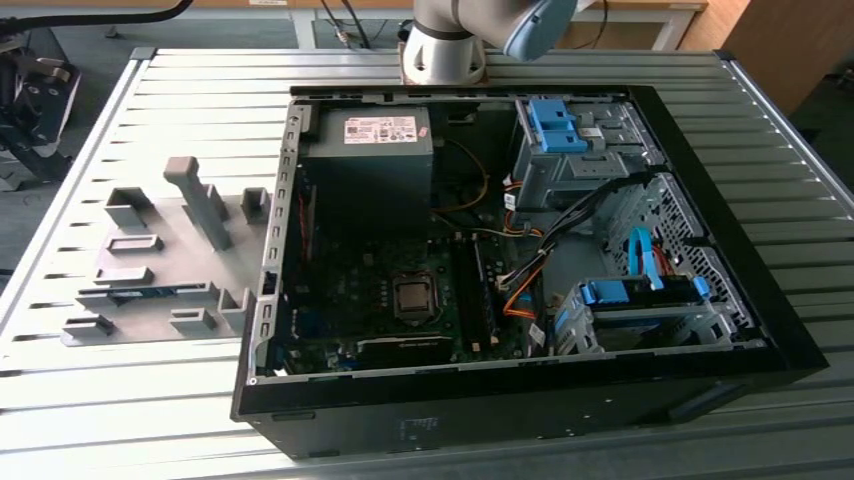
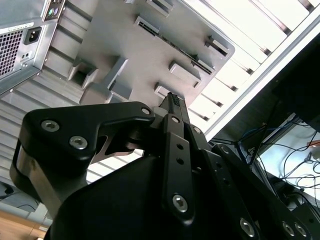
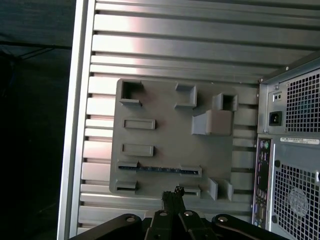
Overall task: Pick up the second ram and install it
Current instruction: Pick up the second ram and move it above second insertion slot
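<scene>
The gripper point(image 3: 172, 192), its fingers pressed together on nothing, hung over the grey holder plate point(image 3: 165, 135). The second ram point(image 3: 159, 170) lay slotted along the plate's near edge.

From my end I can't read any print. A white label point(image 1: 383, 129) sits on top of the power supply point(image 1: 367, 165) in the exterior view, with dark marks and a red patch, but its lettering is too small to make out. In the first wrist view a pale strip label point(image 3: 299, 141) crosses the case back point(image 3: 290, 200); its print is too fine to read as well.
</scene>
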Controlling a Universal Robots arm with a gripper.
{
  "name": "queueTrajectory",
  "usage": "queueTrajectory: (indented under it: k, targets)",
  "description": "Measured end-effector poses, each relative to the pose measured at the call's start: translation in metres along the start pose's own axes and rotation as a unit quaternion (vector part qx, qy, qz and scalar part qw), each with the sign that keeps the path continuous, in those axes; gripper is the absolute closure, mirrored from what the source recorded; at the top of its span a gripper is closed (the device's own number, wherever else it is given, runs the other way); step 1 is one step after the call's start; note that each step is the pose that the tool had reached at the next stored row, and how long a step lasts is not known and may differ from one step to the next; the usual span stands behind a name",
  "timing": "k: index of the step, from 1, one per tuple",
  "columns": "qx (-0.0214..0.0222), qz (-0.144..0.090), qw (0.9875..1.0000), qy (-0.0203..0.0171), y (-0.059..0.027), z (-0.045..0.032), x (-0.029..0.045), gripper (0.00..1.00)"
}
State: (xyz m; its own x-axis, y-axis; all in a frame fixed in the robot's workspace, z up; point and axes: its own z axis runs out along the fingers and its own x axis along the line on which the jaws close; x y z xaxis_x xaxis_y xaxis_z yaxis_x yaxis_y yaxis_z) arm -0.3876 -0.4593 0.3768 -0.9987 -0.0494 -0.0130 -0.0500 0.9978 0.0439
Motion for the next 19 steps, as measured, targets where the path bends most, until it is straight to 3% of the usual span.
queueTrajectory:
  k: [19]
  targets:
    - [-0.0002,-0.014,0.9999,0.0006,0.0000,0.0000,0.0000,0.90]
